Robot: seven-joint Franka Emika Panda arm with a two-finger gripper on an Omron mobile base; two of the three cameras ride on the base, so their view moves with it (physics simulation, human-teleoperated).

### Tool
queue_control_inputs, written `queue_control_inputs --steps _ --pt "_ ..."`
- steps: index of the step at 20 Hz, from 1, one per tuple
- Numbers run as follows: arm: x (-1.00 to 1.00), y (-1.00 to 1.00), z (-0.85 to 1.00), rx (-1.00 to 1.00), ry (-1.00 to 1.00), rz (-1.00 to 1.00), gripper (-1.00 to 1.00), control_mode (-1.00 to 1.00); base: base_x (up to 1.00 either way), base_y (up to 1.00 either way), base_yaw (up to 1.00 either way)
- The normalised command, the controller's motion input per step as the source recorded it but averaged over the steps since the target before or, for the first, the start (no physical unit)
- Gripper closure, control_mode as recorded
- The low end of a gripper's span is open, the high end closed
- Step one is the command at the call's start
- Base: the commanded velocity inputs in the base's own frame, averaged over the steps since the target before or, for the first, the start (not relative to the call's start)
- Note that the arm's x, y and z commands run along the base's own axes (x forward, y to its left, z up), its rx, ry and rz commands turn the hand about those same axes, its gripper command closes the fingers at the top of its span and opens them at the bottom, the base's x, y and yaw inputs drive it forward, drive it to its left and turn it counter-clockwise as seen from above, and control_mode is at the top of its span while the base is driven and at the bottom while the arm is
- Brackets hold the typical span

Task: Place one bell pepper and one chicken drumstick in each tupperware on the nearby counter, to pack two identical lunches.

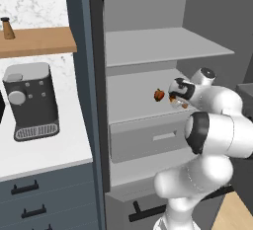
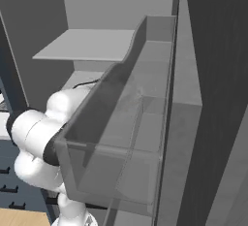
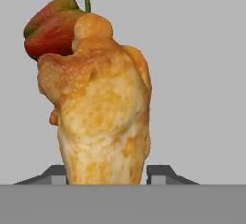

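In the hand view a lumpy golden chicken drumstick stands upright between my two fingertips, and my gripper is shut on its lower end. A dark-red bell pepper with a green stem lies just behind it, up and to the left. From the left base view my gripper reaches onto the middle fridge shelf. The bell pepper sits just left of it, and a bit of orange drumstick shows at the fingers. The white counter runs on the left. The tupperware is out of view.
I am working inside an open fridge with grey shelves and a drawer below my hand. The fridge door's clear bin stands close on the right. A coffee machine is on the counter under a wooden shelf.
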Motion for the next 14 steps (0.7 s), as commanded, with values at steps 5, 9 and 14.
queue_control_inputs --steps 5,9,14 --pt "-0.99 0.25 1.00 -0.01 0.05 0.00 1.00 -1.00 0.00 0.00 0.00" --pt "-1.00 0.00 0.98 0.00 0.10 0.00 1.00 -1.00 0.00 0.00 0.00" --pt "-0.96 0.06 1.00 0.02 0.04 0.00 1.00 -1.00 0.00 0.00 0.00"
